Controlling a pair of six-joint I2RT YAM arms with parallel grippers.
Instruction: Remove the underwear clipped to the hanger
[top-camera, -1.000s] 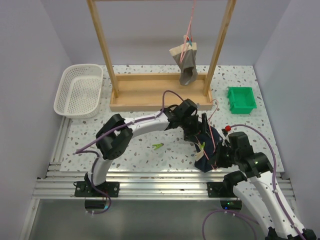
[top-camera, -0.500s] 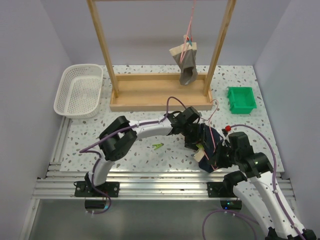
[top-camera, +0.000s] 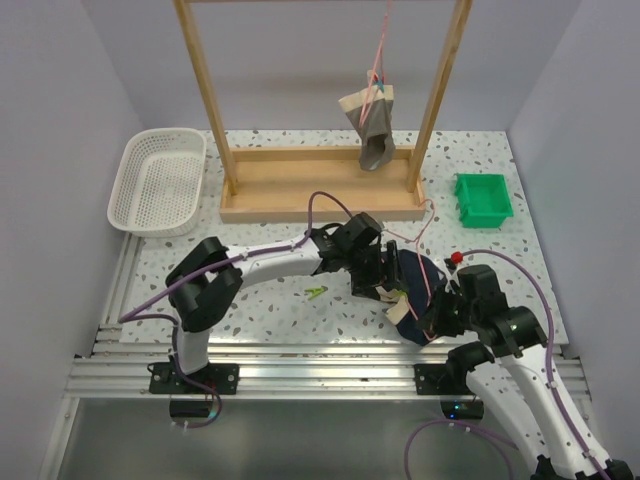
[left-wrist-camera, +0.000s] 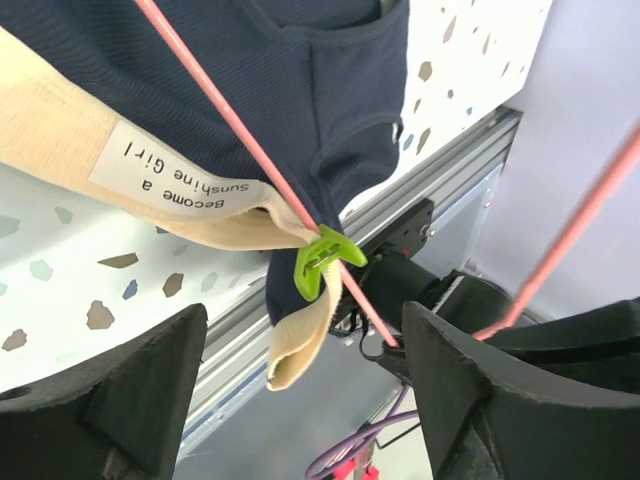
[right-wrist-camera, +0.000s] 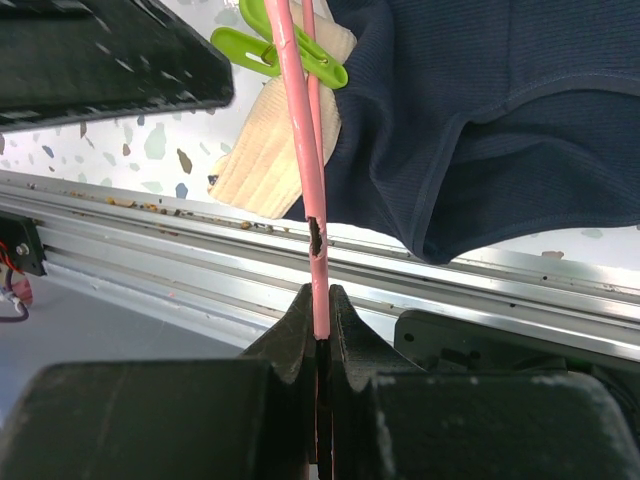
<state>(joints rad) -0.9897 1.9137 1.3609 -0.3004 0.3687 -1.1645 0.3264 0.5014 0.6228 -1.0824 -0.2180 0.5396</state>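
While the right gripper (right-wrist-camera: 318, 300) is clamped on the pink hanger wire (right-wrist-camera: 300, 130), the left gripper (left-wrist-camera: 305, 330) has its jaws apart before the green clip (left-wrist-camera: 320, 262) on the navy underwear (left-wrist-camera: 300, 80), which lies at 4 o'clock on the table (top-camera: 270, 310). The grey underwear (top-camera: 375, 135) hangs at 12 o'clock.

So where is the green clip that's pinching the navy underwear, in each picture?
Top external: green clip low, right of centre.
Left wrist: clip near the centre.
Right wrist: clip at top left.
Shared landmark: the tan waistband it pinches.
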